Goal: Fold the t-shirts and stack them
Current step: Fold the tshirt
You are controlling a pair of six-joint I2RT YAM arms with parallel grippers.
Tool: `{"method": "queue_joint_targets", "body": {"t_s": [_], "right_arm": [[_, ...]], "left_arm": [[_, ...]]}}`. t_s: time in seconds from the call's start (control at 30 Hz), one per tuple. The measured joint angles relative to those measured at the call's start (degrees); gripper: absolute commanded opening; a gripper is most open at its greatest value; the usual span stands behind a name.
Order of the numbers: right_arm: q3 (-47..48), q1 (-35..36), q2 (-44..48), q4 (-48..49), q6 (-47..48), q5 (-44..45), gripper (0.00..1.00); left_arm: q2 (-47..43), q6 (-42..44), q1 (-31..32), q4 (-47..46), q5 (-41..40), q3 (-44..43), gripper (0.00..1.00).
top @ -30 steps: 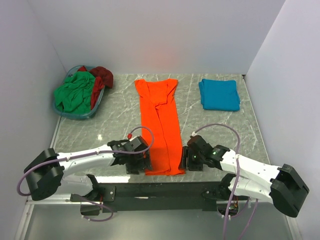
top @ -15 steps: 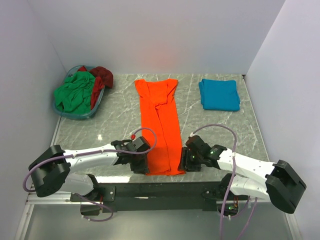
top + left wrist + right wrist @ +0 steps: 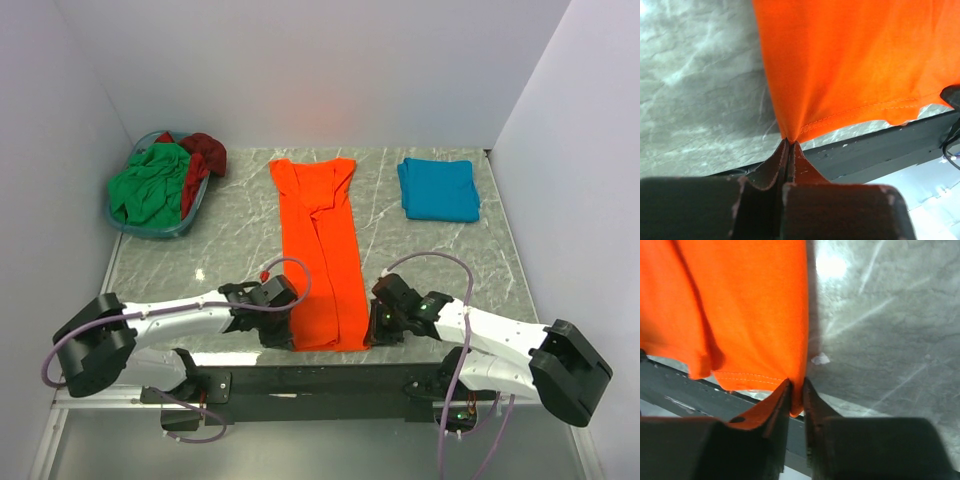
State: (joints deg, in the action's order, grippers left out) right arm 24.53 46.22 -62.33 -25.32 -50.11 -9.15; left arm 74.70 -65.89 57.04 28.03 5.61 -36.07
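Observation:
The orange t-shirt [image 3: 320, 250] lies as a long narrow strip down the middle of the marble table [image 3: 210, 265], its hem at the near edge. My left gripper [image 3: 290, 338] is shut on the hem's left corner [image 3: 789, 141], and the orange cloth [image 3: 855, 65] fans out from the pinch. My right gripper [image 3: 368, 335] pinches the hem's right corner [image 3: 796, 382], with orange cloth [image 3: 740, 305] filling the gap between its jaws. A folded teal t-shirt [image 3: 438, 188] rests at the back right. The green t-shirt [image 3: 150, 185] and the dark red one [image 3: 203, 155] are heaped in the basket.
The blue basket [image 3: 150, 230] stands at the back left corner. A black rail [image 3: 320, 380] runs along the table's near edge just below the hem. White walls close in the left, back and right sides.
Both grippers stayed at the orange shirt's near hem corners and closed on them. The left jaws went from wide to fully shut, and the right jaws narrowed onto the cloth.

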Motion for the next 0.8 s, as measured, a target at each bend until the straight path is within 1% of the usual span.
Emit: {"method": "queue_joint_targets", "body": {"t_s": [0.07,0.17,0.53,0.8], "right_arm": [[-0.7,0.0,0.6,-0.1,-0.2,0.0,0.12],[-1.6,0.0,1.9,-0.4,-0.6,-0.3,0.07],[-3.2,0.2,3.4,0.3,-1.7,-3.8,0.05],[-3.2,2.4,7.7,-0.2,-3.1,-5.0,0.03]], "left_arm": [[-1.6,-0.5,0.0,0.0,0.1,1.2,0.00],[-4.3,-1.5,0.0,0.1,0.1,3.2,0.00],[-14.7,-6.6,0.1,-1.4,1.2,10.8,0.00],[-20.9,-10.5,2.4,-2.6,2.2,13.6,0.00]]}}
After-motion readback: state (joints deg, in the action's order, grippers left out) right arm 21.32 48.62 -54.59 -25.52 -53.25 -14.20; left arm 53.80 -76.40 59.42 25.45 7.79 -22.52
